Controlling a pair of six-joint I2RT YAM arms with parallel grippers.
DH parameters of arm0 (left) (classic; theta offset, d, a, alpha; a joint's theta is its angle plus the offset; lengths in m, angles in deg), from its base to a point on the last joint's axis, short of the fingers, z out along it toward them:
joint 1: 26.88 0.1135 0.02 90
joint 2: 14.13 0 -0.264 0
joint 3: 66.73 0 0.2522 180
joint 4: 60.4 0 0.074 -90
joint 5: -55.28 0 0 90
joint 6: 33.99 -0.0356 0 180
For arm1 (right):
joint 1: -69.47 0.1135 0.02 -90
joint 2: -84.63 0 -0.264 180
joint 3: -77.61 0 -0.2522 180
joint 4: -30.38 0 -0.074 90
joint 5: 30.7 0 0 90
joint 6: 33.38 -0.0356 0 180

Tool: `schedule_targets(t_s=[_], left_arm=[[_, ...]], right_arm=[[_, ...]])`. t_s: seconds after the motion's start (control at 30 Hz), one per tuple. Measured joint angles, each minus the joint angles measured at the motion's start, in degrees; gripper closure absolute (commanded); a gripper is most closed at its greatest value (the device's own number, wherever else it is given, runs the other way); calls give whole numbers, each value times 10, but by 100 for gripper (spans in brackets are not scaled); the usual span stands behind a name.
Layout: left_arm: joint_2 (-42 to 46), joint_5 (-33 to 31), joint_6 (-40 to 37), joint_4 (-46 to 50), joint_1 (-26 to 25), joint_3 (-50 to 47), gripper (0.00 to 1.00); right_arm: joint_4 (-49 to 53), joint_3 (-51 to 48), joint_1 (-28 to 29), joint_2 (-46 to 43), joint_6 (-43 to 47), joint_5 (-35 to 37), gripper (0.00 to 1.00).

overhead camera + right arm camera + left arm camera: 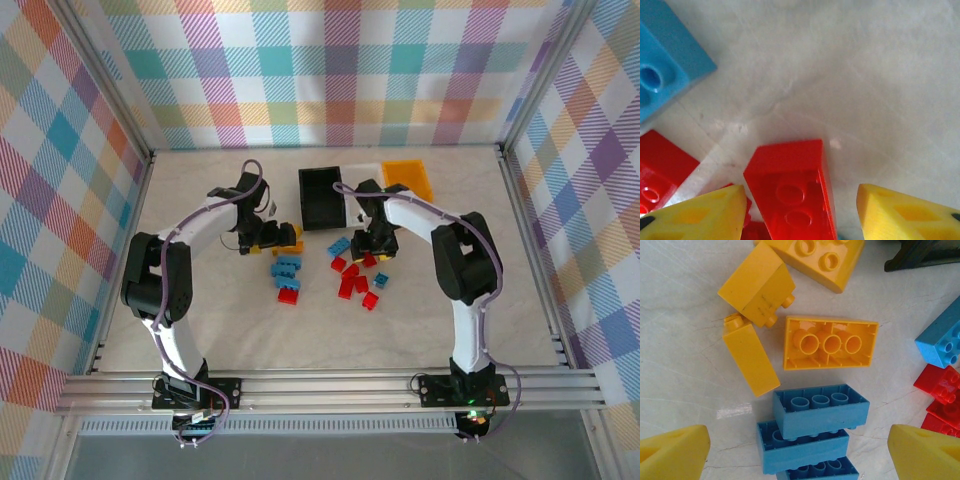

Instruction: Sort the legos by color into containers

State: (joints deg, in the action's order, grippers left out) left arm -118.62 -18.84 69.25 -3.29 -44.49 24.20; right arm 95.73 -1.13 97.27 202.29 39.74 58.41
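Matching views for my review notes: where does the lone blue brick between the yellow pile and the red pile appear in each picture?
Top external: the blue brick sits mid-picture, just in front of the black bin.
Left wrist: blue brick at the right edge, halfway up.
Right wrist: blue brick in the top left corner, apparently the same one.
Shared landmark: the red bricks beside it.

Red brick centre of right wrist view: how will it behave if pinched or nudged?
The red brick looks like rigid moulded plastic, so it likely won't flex. Its hollow side faces the camera, suggesting it's light for its size. Glossy flat walls may slip; boxy, it should slide rather than roll.
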Motion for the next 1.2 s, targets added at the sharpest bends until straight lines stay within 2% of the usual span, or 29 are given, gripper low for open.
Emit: schedule_targets(t_s=[0.17, 0.7, 0.97, 1.2], left_arm=[[0, 0, 0, 0, 0, 0, 7], [0, 0, 0, 0, 0, 0, 7], [5, 0, 2, -4, 0, -11, 7], [24, 1, 19, -17, 0, -35, 6]], right_arm=[[-2, 10, 0, 8, 2, 18, 54], [-2, 10, 0, 17, -1, 39, 71], [-2, 10, 0, 15, -7, 39, 72], [-2, -16, 0, -33, -24, 32, 72]])
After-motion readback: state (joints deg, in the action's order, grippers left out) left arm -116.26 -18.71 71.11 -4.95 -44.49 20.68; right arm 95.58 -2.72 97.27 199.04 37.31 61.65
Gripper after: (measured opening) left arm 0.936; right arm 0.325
